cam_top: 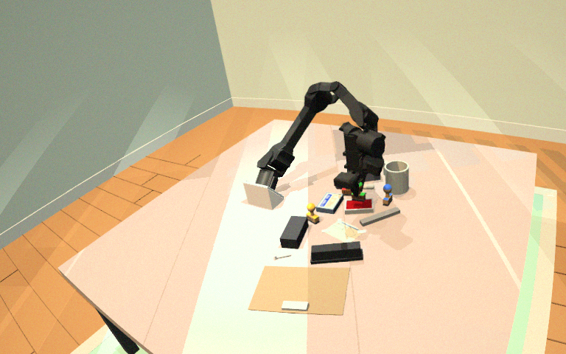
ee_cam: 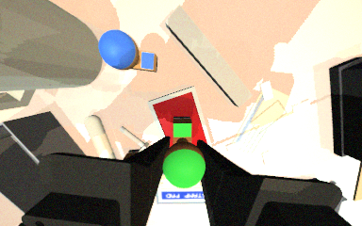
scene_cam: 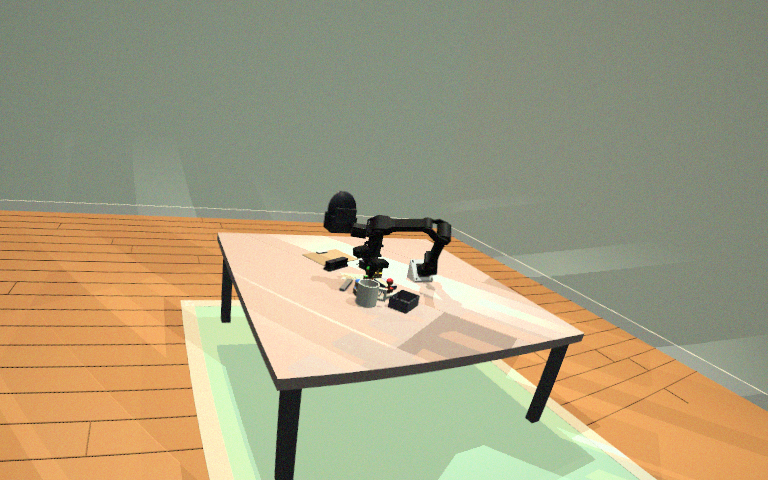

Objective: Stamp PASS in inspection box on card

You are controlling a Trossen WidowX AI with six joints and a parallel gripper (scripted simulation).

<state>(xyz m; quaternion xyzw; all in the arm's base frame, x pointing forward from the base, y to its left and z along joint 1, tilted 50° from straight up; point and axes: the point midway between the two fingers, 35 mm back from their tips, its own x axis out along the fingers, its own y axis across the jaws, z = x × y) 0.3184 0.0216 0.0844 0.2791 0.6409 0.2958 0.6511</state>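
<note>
My gripper [cam_top: 357, 190] [ee_cam: 183, 142] is shut on the green-topped stamp [cam_top: 360, 195] [ee_cam: 184, 168], held upright by its handle. The stamp hangs just above the red ink pad [cam_top: 354, 205] [ee_cam: 174, 106]; its underside and lettering are hidden. The pad's lid [cam_top: 329, 203] [ee_cam: 181, 196], marked STAMP PAD, lies beside it. A pale yellow card [cam_top: 340, 233] [ee_cam: 278, 104] lies in front of the pad, with thin strips on it; glare keeps me from making out its box. A blue stamp [cam_top: 387, 194] [ee_cam: 118, 49] and a yellow stamp [cam_top: 311, 212] stand on either side.
A grey mug [cam_top: 396, 179] [scene_cam: 367, 294] [ee_cam: 42, 47] stands behind the blue stamp. A grey bar [cam_top: 379, 216] [ee_cam: 207, 56] lies right of the card. Two black blocks [cam_top: 294, 231] [cam_top: 336, 252] lie nearer the front. A red stamp [scene_cam: 389, 282] stands near a black tray [scene_cam: 403, 301].
</note>
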